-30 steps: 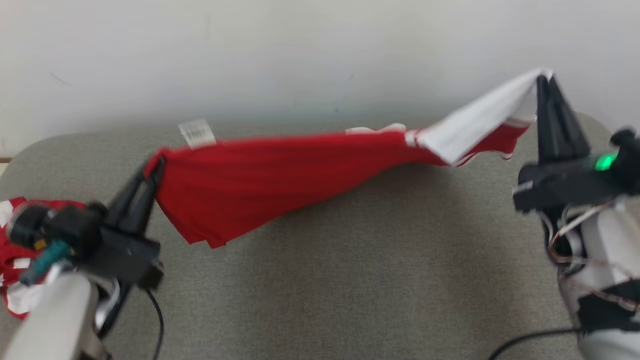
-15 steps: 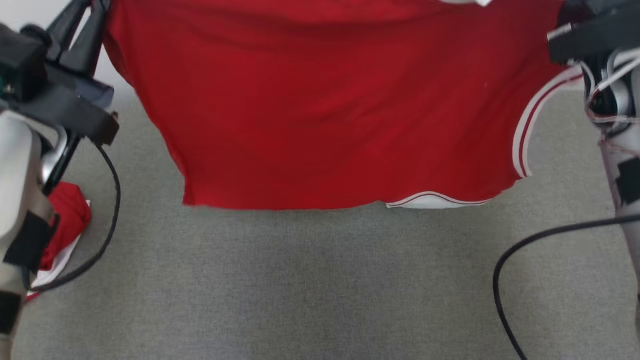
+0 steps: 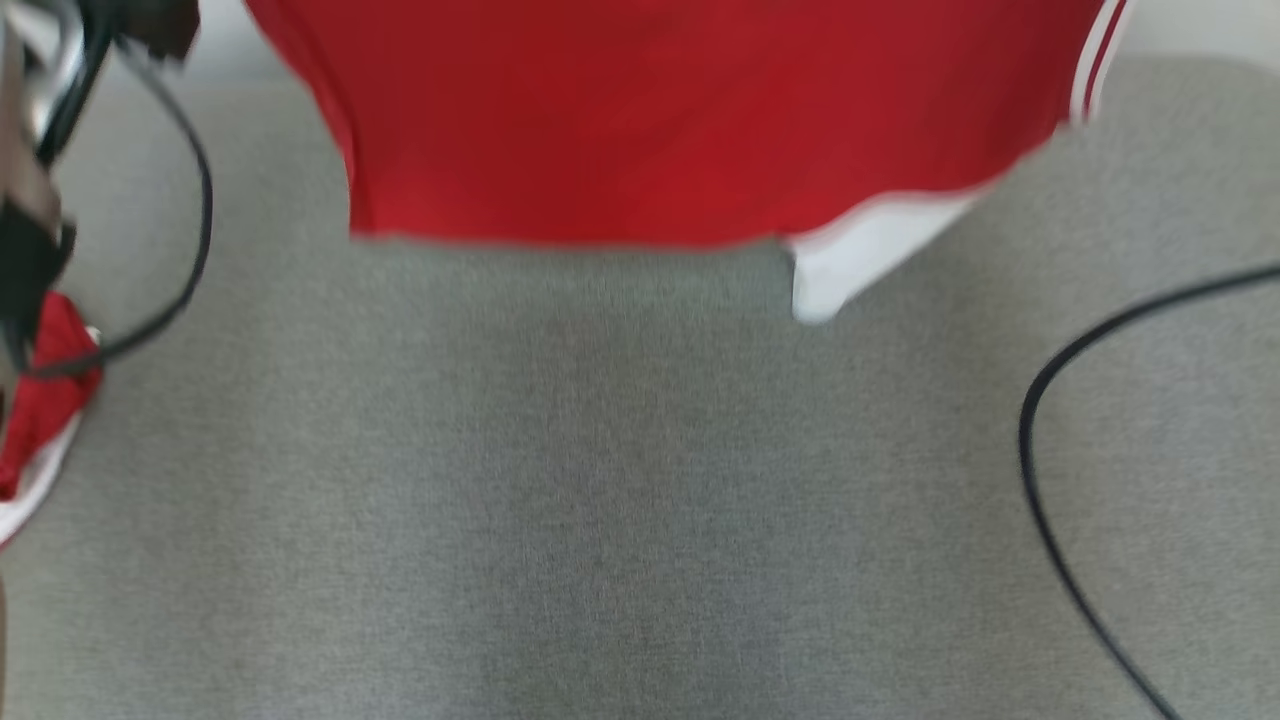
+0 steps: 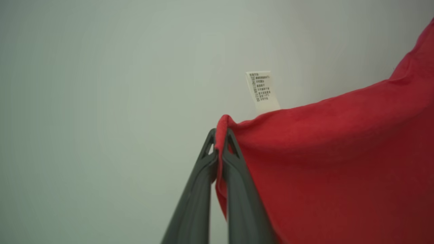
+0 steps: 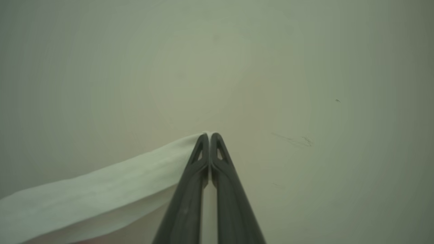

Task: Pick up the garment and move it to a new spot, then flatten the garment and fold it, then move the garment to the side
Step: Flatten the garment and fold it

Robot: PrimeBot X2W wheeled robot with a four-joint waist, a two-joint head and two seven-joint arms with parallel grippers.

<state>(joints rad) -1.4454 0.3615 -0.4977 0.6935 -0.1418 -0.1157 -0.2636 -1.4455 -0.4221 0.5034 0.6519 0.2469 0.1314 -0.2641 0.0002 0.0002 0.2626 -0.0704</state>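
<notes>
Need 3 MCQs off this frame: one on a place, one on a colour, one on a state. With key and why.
1. Where is the white care label?
A) standing up from the garment edge beside the left gripper
B) lying on a shelf
C) wrapped round a cable

2. What colour is the cloth in the right gripper?
A) red
B) white
C) blue

3. How is the garment?
A) folded in a pile
B) held up, both grippers shut on it
C) spread flat, released

Key:
1 A: the left wrist view shows it above the red edge by the gripper.
2 B: the right wrist view shows white cloth in the shut jaws.
3 B: both wrist views show the pinch.
</notes>
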